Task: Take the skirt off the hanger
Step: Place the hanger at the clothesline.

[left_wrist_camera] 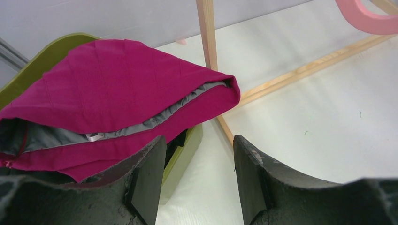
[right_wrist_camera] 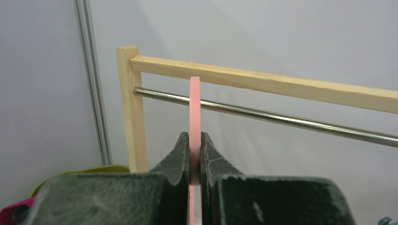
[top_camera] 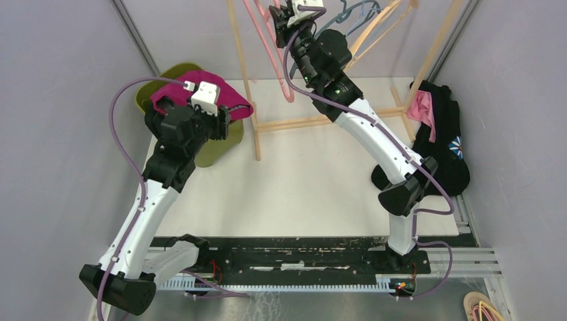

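Because the skirt (top_camera: 235,105) lies draped over the rim of the green bin (top_camera: 175,72) at upper left of the top view, it could slide off onto the table. The left gripper (top_camera: 224,122) hovers above it, while the right gripper (top_camera: 279,13) pinches the pink hanger (top_camera: 286,95) by the wooden rack (top_camera: 321,120), where other hangers crowd. From the left wrist, the open, empty jaws sit just beside the fold and might snag it. From the right wrist, the jaws clamp the hanger's thin edge near the metal rail (right_wrist_camera: 291,121), so it may twist or strike.
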